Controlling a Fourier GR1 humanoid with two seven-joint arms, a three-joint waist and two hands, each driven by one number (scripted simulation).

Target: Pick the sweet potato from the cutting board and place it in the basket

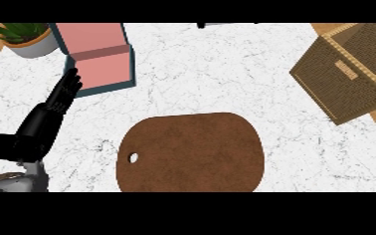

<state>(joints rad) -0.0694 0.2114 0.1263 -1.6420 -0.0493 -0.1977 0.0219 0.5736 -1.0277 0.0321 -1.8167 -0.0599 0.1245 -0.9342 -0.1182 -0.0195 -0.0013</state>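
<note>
Head view: left hand (46,117) rests open, fingers straight, at the counter's (220,69) left edge. Board (192,153) lies near centre; basket (339,72) sits far right.

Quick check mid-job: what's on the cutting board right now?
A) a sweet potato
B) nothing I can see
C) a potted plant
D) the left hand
B: the brown cutting board shows a bare top with only its hanging hole; no sweet potato shows anywhere in the head view.
</note>
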